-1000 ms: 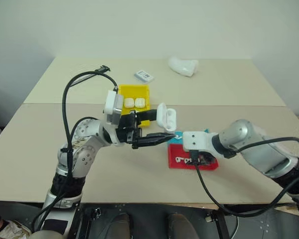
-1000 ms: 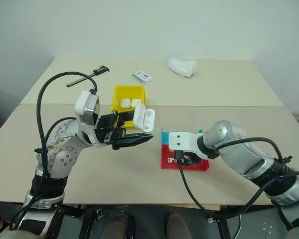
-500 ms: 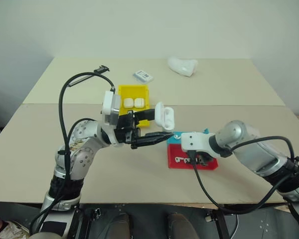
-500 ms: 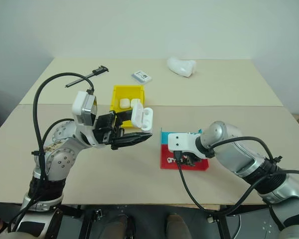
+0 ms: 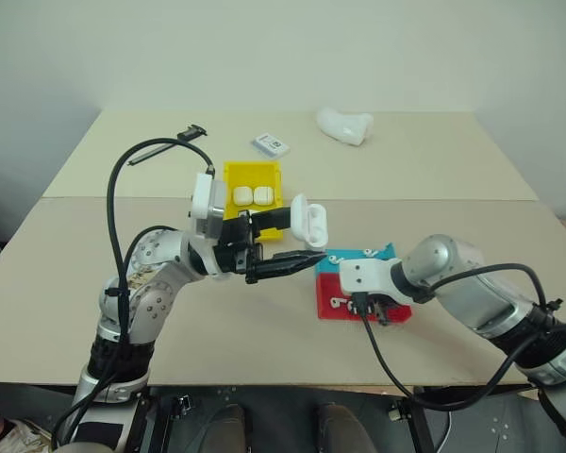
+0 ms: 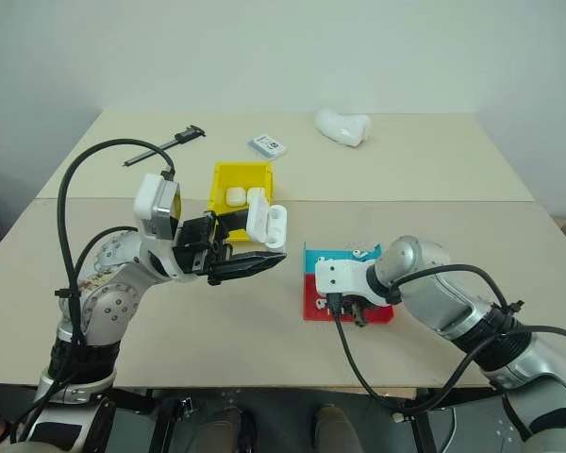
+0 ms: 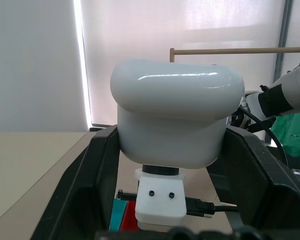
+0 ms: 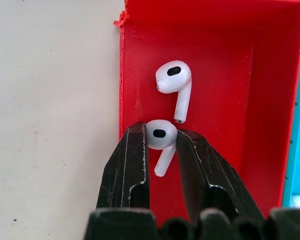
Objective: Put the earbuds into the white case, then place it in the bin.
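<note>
- The white case (image 5: 307,221): glossy, rounded, lid flipped open, held above the worktop (image 5: 434,160) between the fingers of the left gripper (image 5: 297,261), near the bin's front corner.
- The earbuds: two tiny white stemmed ones lie in the red tray (image 8: 215,65); one earbud (image 8: 174,85) lies free, the other earbud (image 8: 161,140) sits between the fingers of the right gripper (image 8: 162,150).
- The bin (image 5: 253,176): bright yellow, open-topped, on the worktop, with two small white rounded cases (image 5: 253,195) inside.

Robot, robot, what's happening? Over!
Left end effector holds open white case. Right end effector pinching earbud in red tray. Nothing blocking.
</note>
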